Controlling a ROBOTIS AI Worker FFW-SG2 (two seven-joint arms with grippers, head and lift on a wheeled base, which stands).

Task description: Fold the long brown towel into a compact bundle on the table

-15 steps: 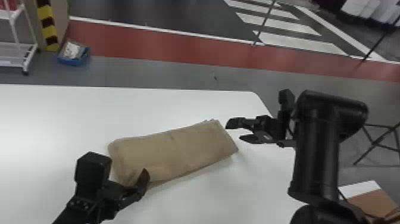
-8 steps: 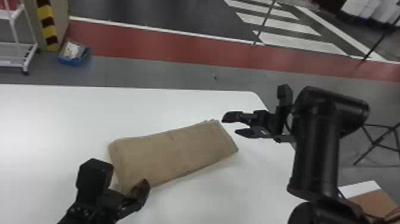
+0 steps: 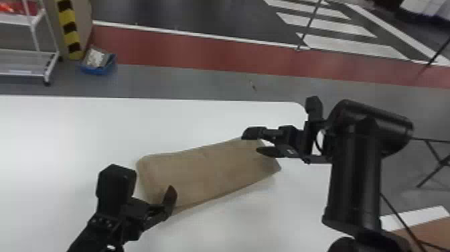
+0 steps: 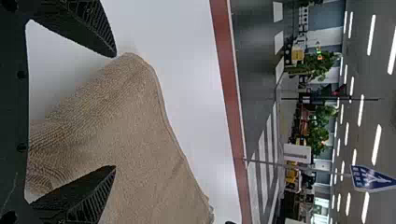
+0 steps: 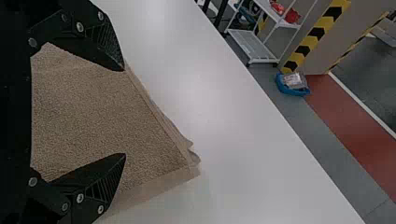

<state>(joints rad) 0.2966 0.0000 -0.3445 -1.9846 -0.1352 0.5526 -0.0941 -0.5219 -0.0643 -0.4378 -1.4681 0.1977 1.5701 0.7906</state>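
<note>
head view: right fingers (image 3: 253,133) parted at the folded towel (image 3: 207,174)

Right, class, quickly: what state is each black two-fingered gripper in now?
Left gripper: open, by the near-left corner of the folded brown cloth towel, not clamped on it.
Right gripper: open, over the towel's right end, holding nothing.

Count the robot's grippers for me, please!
2. The left gripper is open at the left end of the towel, and the right gripper is open at its right end.
</note>
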